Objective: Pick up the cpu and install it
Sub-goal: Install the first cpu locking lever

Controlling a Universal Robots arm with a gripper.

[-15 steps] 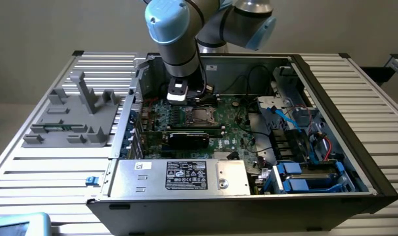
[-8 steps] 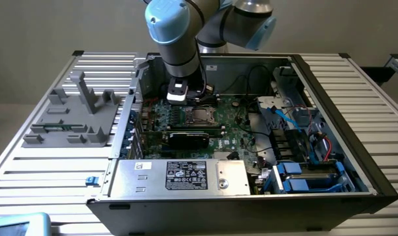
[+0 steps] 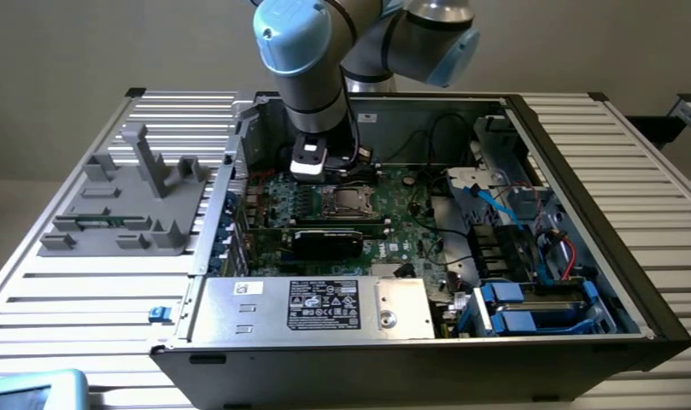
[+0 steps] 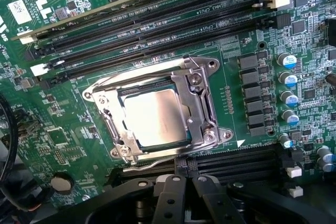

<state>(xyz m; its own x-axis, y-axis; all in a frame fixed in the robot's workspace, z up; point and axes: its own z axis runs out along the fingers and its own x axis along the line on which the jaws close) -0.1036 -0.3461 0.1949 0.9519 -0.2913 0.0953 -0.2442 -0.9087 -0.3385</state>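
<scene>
While the arm hangs over the open computer case (image 3: 618,282), I see the cpu (image 4: 156,117) already seated in the socket frame (image 4: 202,103) on the green motherboard (image 4: 68,103); its silver top shows inside the metal frame, centre of the wrist view. In the exterior view the socket sits mid-frame, just right of the gripper (image 3: 307,171), which hovers beside it. The gripper (image 4: 182,192) shows as black fingers at the bottom centre of the wrist view, jaws clenched together, grasping nothing, clear of the chip.

Case contents: a metal power supply box (image 3: 311,305) with a label along the front edge, blue drive bays (image 3: 528,312) at lower right, black and blue cables (image 3: 494,205) on the right side, a black card (image 3: 328,241) just below the socket.

Around the socket: long black memory slots (image 4: 157,24) above it in the wrist view, another slot bank (image 4: 236,161) below it, a row of capacitors (image 4: 287,87) to its right. The lower slots lie between the fingers and the socket.

Outside the case, a grey plastic fixture block (image 3: 129,205) stands on the slatted counter (image 3: 72,299) at the exterior view's left. Case walls close in on the board; counter room lies open left and right.
</scene>
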